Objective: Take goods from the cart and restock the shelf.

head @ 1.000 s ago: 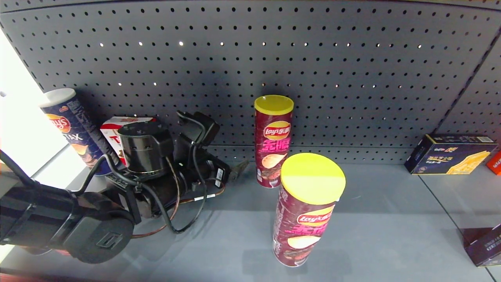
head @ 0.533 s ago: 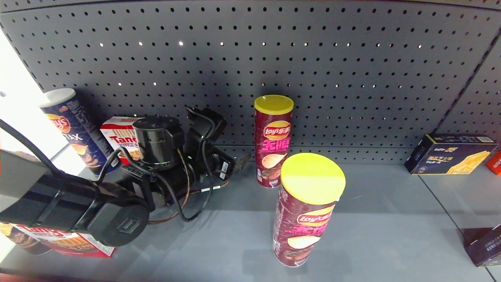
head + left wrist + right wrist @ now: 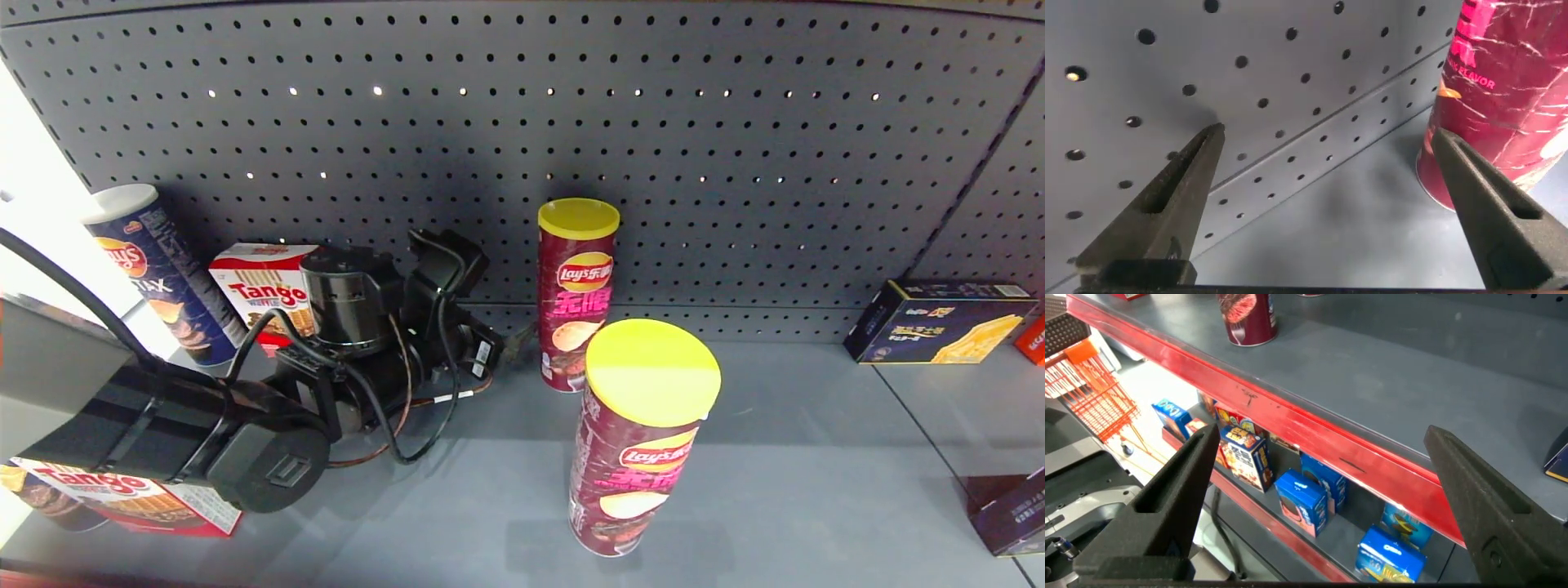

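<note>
Beside rear can (image 3: 576, 294), left gripper (image 3: 516, 341) closer

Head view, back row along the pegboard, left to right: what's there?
blue chip can → upright Tango box → left gripper → yellow-lidded maroon can → dark blue box

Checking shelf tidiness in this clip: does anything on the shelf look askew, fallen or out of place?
The flat Tango box lies face-up at the shelf's front left corner, while the upright Tango box stands at the back. The rear maroon can and front maroon can stand upright; nothing spilled.
</note>
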### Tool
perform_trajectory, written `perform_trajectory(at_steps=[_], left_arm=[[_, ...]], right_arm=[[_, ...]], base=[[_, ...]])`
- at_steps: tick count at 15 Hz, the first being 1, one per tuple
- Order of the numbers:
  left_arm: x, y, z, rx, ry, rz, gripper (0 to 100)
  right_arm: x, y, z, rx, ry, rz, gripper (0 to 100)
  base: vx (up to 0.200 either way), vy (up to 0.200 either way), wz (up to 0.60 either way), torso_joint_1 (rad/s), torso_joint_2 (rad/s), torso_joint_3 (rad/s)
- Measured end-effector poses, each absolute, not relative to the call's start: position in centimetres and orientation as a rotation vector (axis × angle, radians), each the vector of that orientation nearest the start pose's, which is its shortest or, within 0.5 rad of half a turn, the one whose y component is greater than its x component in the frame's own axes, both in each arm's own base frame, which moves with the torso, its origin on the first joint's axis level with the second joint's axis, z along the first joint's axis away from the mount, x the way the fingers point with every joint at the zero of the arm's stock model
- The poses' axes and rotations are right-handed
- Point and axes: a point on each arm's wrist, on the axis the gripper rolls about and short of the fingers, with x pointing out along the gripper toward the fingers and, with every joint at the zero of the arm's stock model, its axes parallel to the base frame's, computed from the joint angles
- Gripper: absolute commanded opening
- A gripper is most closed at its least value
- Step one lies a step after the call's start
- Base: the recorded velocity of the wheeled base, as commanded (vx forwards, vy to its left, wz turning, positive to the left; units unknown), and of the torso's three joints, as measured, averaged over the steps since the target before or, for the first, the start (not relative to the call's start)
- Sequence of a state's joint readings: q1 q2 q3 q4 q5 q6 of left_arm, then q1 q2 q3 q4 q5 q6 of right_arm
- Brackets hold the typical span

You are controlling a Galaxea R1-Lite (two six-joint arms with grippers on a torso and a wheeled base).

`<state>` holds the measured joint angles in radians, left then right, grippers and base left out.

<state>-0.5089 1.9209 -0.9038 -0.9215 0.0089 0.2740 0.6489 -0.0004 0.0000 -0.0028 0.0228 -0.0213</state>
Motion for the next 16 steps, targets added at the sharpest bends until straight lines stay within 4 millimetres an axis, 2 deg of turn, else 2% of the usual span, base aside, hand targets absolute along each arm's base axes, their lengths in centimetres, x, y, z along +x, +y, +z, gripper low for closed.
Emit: perform_trajectory(at_steps=[7, 10, 13, 16], left_arm=[[31.5, -17.9, 15.9, 0.293, 0.034, -0.517, 100], [30.9, -17.6, 16.3, 0.291, 0.029, -0.517, 100], [28.6, -16.8, 18.3, 0.277, -0.025, -0.521, 100], [24.7, -15.8, 21.2, 0.244, -0.109, -0.547, 100]], right_arm=[[-1.9, -1.3, 7.6, -0.019, -0.010, 0.671, 100], [-1.9, -1.3, 7.6, -0.019, -0.010, 0.671, 100], [-1.9, -1.3, 7.6, -0.019, -0.010, 0.672, 100], [-1.9, -1.3, 7.6, -0.019, -0.010, 0.671, 100]], base=[[0.000, 0.000, 0.00, 0.000, 0.00, 0.000], [0.000, 0.000, 0.00, 0.000, 0.00, 0.000], [0.000, 0.000, 0.00, 0.000, 0.00, 0.000], [0.000, 0.000, 0.00, 0.000, 0.00, 0.000]])
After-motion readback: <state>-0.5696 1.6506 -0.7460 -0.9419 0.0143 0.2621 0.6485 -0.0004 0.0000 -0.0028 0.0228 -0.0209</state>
